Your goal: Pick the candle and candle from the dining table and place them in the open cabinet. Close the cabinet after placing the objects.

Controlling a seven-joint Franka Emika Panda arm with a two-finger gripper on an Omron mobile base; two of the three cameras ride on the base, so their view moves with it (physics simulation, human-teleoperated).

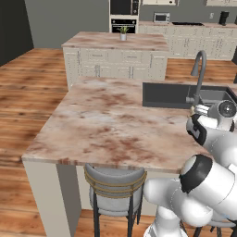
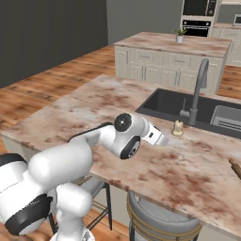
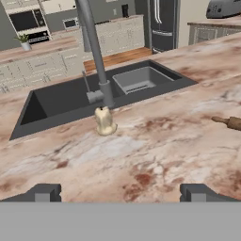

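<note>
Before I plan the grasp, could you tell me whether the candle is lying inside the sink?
No, the candle stands upright on the stone counter beside the tap's base.

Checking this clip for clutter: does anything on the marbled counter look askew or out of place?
Nothing stands out. The stubby candle stands upright beside the tap base; a wooden rolling pin lies flat, partly out of frame.

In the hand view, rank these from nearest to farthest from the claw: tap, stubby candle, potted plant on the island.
1. stubby candle, on the stone top straight ahead of the open claw.
2. tap, just behind the candle at the sink's edge.
3. potted plant, far off on the island, upper left.
</note>
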